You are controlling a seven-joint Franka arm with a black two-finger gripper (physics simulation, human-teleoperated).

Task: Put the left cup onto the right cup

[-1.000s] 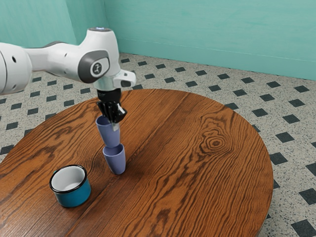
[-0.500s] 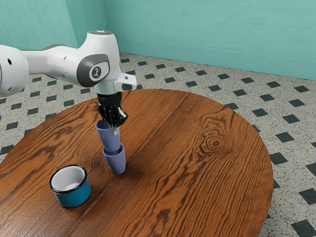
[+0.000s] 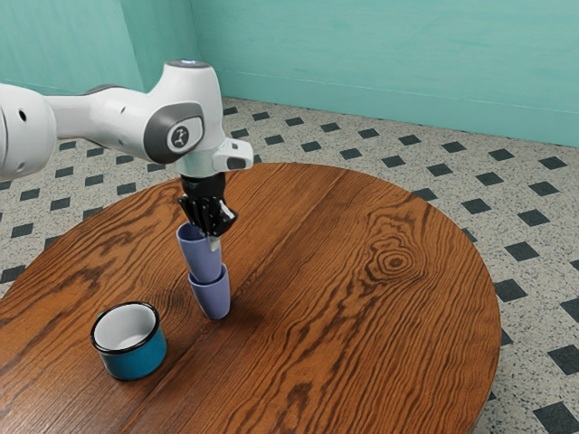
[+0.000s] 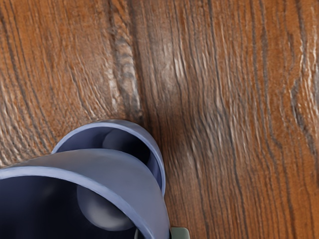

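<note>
Wooden table (image 3: 380, 298); upper cup (image 3: 200, 252) aslant, mouth up

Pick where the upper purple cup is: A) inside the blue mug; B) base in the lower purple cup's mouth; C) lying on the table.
B: the upper cup, held at its rim by the pincer, has its base down in the mouth of the lower cup, which stands on the table; the blue mug stands apart.

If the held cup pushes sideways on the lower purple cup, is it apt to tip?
Probably tippy: the lower cup is tall and narrows toward its base. Likely rigid: its rim looks cleanly round. The upper cup, held by the gripper, sits tilted in it, so a sideways nudge seems possible.
</note>
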